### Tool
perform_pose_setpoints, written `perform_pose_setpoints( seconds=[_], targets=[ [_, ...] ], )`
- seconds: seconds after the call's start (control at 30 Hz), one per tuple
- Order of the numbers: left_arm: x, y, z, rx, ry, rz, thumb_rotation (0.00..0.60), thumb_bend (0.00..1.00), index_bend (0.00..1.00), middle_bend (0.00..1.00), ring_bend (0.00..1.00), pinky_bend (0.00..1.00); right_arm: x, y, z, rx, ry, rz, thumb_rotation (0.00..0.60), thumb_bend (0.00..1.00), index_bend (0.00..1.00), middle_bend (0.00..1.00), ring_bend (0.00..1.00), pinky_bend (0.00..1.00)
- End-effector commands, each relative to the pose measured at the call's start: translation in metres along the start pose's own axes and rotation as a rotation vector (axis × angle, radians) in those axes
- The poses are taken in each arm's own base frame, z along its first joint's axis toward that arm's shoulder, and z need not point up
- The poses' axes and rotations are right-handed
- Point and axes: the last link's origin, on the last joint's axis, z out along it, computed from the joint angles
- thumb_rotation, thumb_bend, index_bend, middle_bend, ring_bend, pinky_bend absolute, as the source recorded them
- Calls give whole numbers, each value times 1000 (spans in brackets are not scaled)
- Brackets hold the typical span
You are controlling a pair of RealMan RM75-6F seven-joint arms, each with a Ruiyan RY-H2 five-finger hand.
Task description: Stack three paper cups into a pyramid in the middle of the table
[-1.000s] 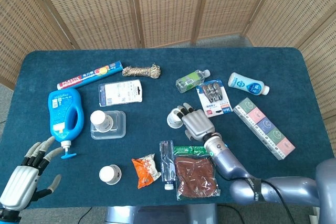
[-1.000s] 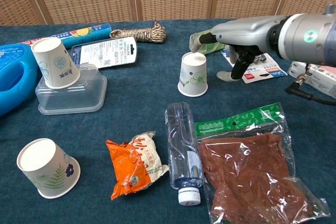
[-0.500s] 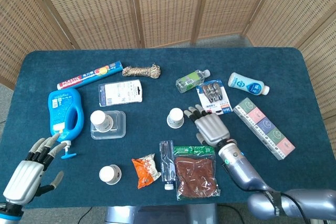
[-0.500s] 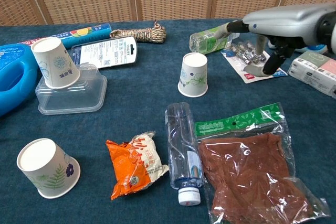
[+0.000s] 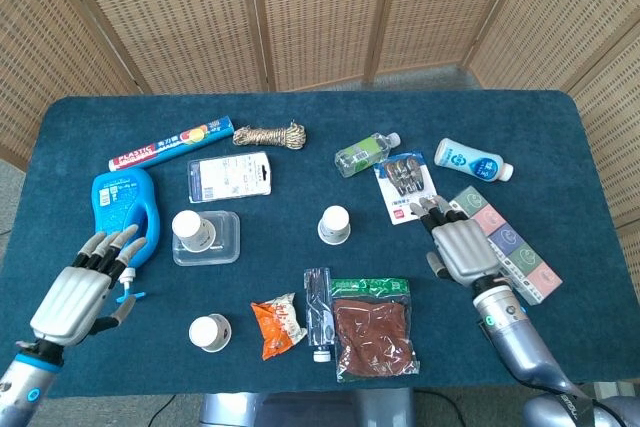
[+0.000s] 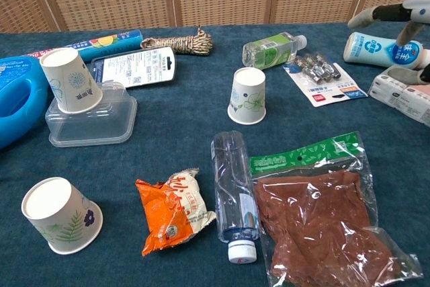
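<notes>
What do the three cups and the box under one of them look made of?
Cups: matte white paper, it seems, with printed leaf motifs. Box: clear, glossy plastic, probably; the blue tablecloth shows through it.

It looked like a staged test area in a lab rather than a home. A table (image 5: 300, 112) covered in dark blue cloth stood before folding woven-rattan screens (image 5: 310, 7) that closed off the background. Unrelated household goods lay scattered on it: a blue detergent jug (image 5: 125, 212), a coil of rope (image 5: 270, 134), a box of plastic wrap (image 5: 170, 143) and a snack packet (image 5: 278, 325).
</notes>
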Motion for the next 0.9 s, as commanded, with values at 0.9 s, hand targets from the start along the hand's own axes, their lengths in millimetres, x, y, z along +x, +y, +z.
perform_pose_setpoints(
  seconds=[0.9],
  targets=[
    [-4,26,135,10,-225,-54,600,456,0,0,0,1,-21,53,-47,-92,25,66,600,476,60,48,0,167]
  ],
)
